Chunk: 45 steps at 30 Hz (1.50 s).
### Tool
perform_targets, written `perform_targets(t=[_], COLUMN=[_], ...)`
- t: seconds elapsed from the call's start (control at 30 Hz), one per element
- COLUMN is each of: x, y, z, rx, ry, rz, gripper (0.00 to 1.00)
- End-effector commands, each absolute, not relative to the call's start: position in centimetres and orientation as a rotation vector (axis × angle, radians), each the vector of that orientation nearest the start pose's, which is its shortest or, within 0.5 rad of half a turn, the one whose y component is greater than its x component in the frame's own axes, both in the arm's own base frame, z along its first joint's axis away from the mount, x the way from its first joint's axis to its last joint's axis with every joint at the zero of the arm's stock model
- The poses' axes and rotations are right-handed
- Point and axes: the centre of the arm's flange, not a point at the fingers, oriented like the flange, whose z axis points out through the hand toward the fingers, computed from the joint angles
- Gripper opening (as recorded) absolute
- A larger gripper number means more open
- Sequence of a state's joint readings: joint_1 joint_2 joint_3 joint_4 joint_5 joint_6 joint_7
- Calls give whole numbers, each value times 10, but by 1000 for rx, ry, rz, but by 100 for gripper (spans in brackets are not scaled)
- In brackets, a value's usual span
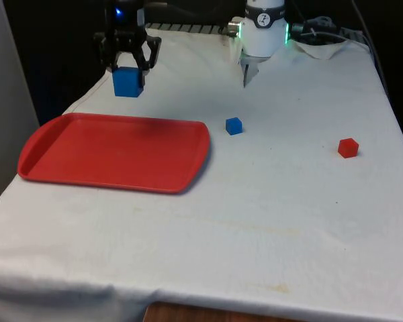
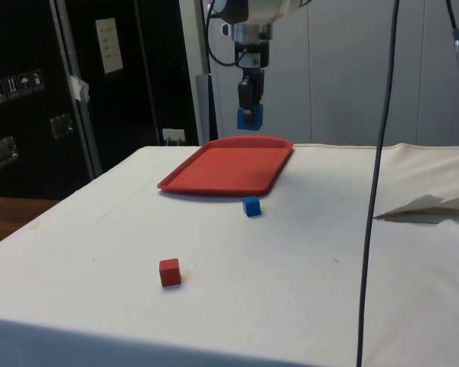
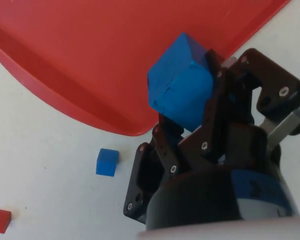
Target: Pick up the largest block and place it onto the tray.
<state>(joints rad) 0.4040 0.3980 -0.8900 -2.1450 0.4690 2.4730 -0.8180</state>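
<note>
My gripper (image 1: 127, 66) is shut on the large blue block (image 1: 127, 82) and holds it in the air above the far edge of the red tray (image 1: 114, 151). From the side, the large blue block (image 2: 250, 117) hangs in the gripper (image 2: 250, 107) over the tray (image 2: 229, 167). In the wrist view the big block (image 3: 180, 90) sits between the black fingers (image 3: 210, 100), with the tray (image 3: 115, 55) beneath.
A small blue cube (image 1: 234, 125) lies on the white cloth just off the tray's corner on the front view's right. A small red cube (image 1: 348, 147) lies further to that side. Both cubes show again as the blue cube (image 2: 251, 206) and the red cube (image 2: 169, 271).
</note>
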Motion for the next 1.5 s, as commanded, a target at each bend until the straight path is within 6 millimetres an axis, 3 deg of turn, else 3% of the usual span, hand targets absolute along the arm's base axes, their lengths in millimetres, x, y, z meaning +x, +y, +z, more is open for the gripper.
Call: perform_targets(t=[0.0, 0.3, 0.7, 1.03, 1.47], x=[518, 537, 560, 571, 576], y=[-258, -247, -237, -247, -253], z=[289, 284, 250, 222, 203], rx=[-3219, -3237, -3266, -3256, -3243], ry=[-50, -80, -110, -111, -104], rz=[-147, -145, -89, -74, -63], gripper=[0, 0, 0, 0, 0])
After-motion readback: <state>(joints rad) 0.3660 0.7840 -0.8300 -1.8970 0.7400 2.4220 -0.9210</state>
